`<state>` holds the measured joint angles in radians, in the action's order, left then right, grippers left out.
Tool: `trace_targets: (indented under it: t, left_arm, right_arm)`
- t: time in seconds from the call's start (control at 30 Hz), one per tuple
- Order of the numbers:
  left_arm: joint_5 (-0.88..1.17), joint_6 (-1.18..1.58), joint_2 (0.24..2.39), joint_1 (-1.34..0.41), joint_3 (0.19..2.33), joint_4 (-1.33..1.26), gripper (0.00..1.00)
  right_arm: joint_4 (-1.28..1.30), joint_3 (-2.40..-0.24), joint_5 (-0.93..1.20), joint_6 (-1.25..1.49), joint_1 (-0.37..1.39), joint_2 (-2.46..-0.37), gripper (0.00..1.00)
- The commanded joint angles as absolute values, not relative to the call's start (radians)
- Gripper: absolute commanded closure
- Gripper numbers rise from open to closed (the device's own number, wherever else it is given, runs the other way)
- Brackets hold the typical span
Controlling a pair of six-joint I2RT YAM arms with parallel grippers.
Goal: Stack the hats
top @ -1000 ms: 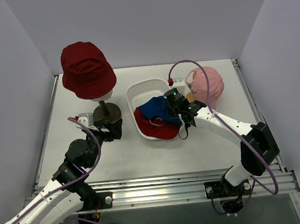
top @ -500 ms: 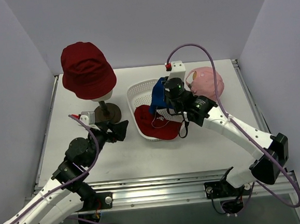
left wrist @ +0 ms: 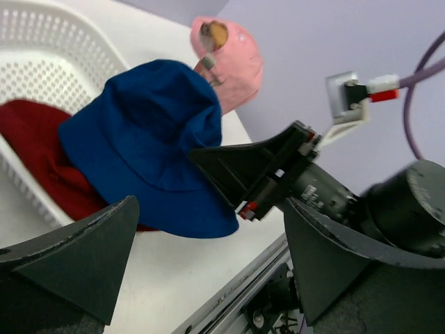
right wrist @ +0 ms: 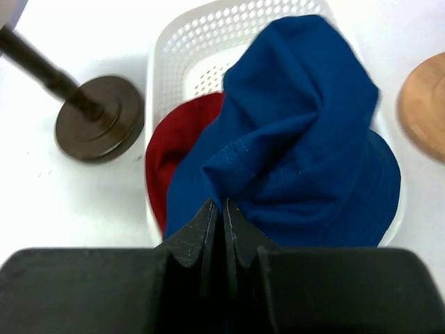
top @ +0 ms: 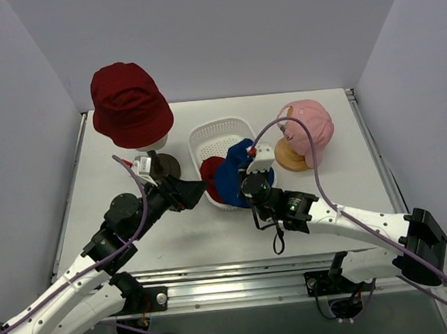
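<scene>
My right gripper [top: 240, 176] is shut on a fold of the blue bucket hat [top: 230, 176] and holds it up over the near edge of the white basket [top: 217, 130]. The wrist view shows the jaws [right wrist: 222, 206] pinching blue fabric [right wrist: 306, 139]. Beneath it, a red peaked cap [top: 210, 170] lies in the basket. The dark red bucket hat [top: 129, 103] sits on the mannequin stand at the back left. The pink peaked cap [top: 310, 124] rests at the back right. Just left of the blue hat [left wrist: 146, 139], my left gripper [top: 195, 191] stands open and empty.
The stand's dark round base [top: 161, 166] sits left of the basket, close to my left arm. A tan rounded form [top: 288, 156] lies under the pink cap. Grey walls enclose the table on three sides, and a metal rail [top: 240, 278] runs along the near edge.
The right arm has lifted the blue hat and drawn it toward the near side. My left gripper has swung right, toward that hat.
</scene>
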<state>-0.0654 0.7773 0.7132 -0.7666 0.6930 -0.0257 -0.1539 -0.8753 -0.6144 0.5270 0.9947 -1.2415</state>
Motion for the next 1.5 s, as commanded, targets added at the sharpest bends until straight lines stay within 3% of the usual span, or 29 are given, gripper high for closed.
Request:
trace_targets:
  t: [0.0,0.13,0.33,0.67,0.83,1.3,1.4,1.47]
  left_arm:
    - [-0.04,0.848,0.677,-0.772,0.615,-0.046,0.06]
    - [-0.064,0.854,0.621,-0.772,0.535,-0.051,0.06]
    - [-0.066,0.836,0.611,-0.772,0.473,-0.051,0.06]
    - [-0.014,0.807,0.624,-0.772,0.419,-0.146,0.06]
    - [-0.008,0.79,0.653,-0.772,0.422,-0.152,0.06]
    - [0.066,0.655,0.839,-0.759,0.505,-0.222,0.06]
    - [0.115,0.67,0.903,-0.741,0.511,-0.27,0.06]
    - [0.147,0.678,0.934,-0.727,0.518,-0.285,0.06]
  right_arm:
    - [-0.264,-0.806,-0.681,0.606,1.072,-1.161,1.0]
    - [-0.255,-0.712,-0.701,0.665,1.129,-1.135,0.96]
    - [-0.134,-0.69,-0.753,0.701,1.198,-1.069,0.67]
    - [0.135,-0.888,-0.882,0.627,1.155,-1.052,0.54]
    - [0.155,-0.927,-0.773,0.58,1.003,-1.121,0.55]
    - [0.061,-0.785,-0.68,0.595,1.002,-1.1,0.6]
    - [0.054,-0.779,-0.677,0.588,1.002,-1.111,0.64]
    - [0.035,-0.773,-0.675,0.578,1.002,-1.115,0.72]
